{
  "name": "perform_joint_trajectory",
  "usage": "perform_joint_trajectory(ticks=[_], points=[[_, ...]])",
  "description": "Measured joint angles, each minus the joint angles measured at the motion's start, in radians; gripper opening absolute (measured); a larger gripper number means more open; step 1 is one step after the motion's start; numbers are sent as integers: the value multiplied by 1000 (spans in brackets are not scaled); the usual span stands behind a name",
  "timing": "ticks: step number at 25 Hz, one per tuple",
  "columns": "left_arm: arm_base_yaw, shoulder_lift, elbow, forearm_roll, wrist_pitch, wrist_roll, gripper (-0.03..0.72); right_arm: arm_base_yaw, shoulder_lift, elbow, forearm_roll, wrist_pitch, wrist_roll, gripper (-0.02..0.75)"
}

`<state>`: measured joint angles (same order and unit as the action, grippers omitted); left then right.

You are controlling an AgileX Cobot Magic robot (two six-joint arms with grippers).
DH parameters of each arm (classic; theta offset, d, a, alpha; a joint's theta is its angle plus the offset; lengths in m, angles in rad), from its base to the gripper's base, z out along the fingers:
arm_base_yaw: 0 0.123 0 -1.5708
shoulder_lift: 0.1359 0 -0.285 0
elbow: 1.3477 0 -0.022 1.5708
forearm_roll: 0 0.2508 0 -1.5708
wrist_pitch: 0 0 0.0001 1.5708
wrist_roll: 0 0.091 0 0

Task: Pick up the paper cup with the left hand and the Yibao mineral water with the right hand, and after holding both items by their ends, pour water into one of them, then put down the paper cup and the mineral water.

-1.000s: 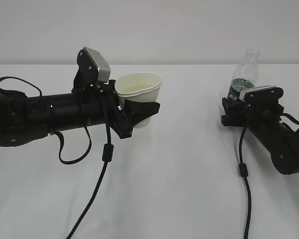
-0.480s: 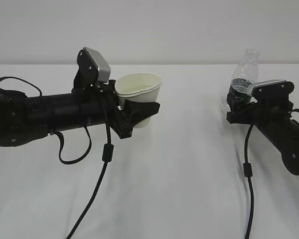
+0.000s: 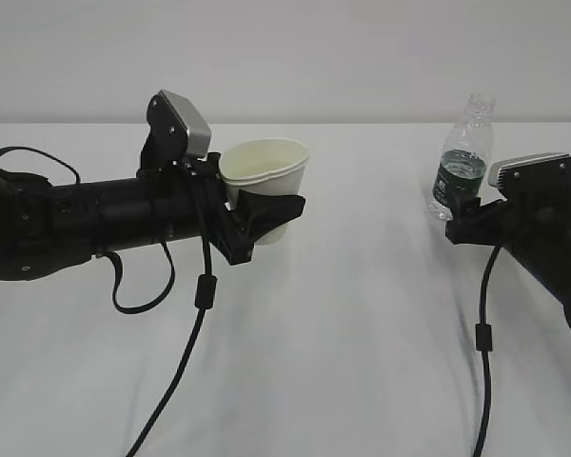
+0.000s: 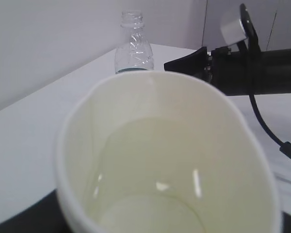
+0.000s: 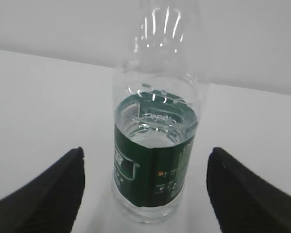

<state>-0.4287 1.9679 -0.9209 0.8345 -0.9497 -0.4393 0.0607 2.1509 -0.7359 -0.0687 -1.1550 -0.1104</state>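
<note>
I count one paper cup [image 3: 266, 186] clamped in my left hand [image 3: 252, 217], one Yibao mineral water [image 3: 462, 162] standing free before my released right hand [image 3: 466, 224].

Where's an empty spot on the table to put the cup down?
The widest bare patch of table lies in the middle, between the cup in the left gripper and the bottle. The front is also bare between the two hanging cables. It is crowded on the right, where the open right gripper sits close by the bottle.
</note>
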Motion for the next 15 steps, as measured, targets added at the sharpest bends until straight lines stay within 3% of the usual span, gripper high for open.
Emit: perform_joint_trajectory(ticks=[15], points=[[0,0,0,-3,0,0,397,0,-194,181,-4,0,0,592]])
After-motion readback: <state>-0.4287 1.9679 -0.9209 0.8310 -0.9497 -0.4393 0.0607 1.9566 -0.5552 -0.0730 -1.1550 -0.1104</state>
